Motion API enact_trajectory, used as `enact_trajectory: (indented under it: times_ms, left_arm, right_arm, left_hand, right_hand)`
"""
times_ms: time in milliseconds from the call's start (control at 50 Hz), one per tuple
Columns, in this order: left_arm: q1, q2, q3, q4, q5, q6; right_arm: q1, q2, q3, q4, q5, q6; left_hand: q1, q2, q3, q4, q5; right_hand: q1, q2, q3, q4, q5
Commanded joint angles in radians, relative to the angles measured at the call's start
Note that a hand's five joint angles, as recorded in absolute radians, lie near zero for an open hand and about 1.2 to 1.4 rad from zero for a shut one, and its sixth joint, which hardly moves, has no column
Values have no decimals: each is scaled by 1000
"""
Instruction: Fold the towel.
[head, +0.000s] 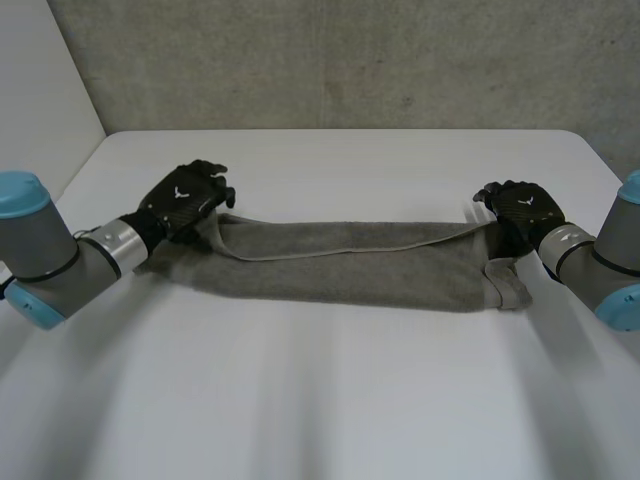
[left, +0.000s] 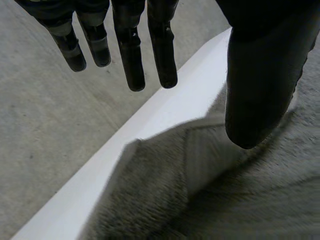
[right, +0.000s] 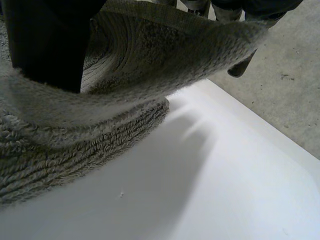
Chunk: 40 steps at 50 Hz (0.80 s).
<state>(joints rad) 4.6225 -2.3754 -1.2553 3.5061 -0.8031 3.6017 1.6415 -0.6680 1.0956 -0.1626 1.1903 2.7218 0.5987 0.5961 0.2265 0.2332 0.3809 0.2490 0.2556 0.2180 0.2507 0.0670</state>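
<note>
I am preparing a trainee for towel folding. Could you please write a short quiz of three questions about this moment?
1. Fill in: the left hand, at one end of the towel, has its fingers ____ (straight or curled).
2. Which hand pinches a corner of the towel? A) left hand B) right hand C) neither
3. True or false: the towel is bunched into a ball.

Key: 1 straight; 2 C; 3 false, it lies as a long folded band between the two hands.
</note>
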Motion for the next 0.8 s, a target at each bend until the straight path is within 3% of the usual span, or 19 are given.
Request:
enact_trajectory:
  times_ms: [20,220,280,320,340,380,440,540,600,800]
  left_arm:
    - [-8,-76,46,11,-13,74]
    - [-47,-215,221,77,-84,83]
    - [-54,-251,295,105,-140,78]
    - [-63,-269,391,163,-302,71]
    - [-63,-269,392,163,-303,71]
    - [-71,-277,447,203,-434,33]
    - [-77,-275,448,205,-435,5]
    - [-85,-214,309,197,-335,-20]
    - [-85,-167,220,203,-317,-18]
    - [-30,-9,-44,194,-312,-12]
  right_arm:
    - [3,1,0,0,0,-8]
    - [3,4,0,2,2,-10]
    - [3,4,0,2,2,-11]
    - [3,2,0,2,2,-11]
    - [3,2,0,2,2,-11]
    - [3,-2,-2,2,3,-11]
    - [6,-4,-2,3,3,-11]
    - [14,-10,13,14,3,-11]
    - [15,-10,20,24,0,-11]
    - [5,-44,33,63,3,-1]
  left_hand:
    - [-50,-48,-52,-59,-7]
    - [-21,-19,-52,-59,22]
    - [-18,-16,-52,-59,25]
    - [5,8,-52,-59,48]
    - [5,8,-52,-59,49]
    - [8,11,-52,-59,52]
    - [8,11,-52,-59,52]
    - [5,8,-52,-59,49]
    - [-1,2,-52,-59,43]
    - [-42,-39,-52,-59,2]
  right_hand:
    - [-74,-81,-44,-76,-67]
    - [-74,-81,-44,-76,-67]
    - [-74,-81,-44,-76,-67]
    - [-74,-81,-44,-76,-67]
    - [-74,-81,-44,-76,-67]
    - [-74,-81,-44,-76,-67]
    - [-74,-81,-44,-76,-67]
    - [-74,-81,-44,-76,-67]
    - [-74,-81,-44,-76,-67]
    - [-74,-81,-44,-76,-67]
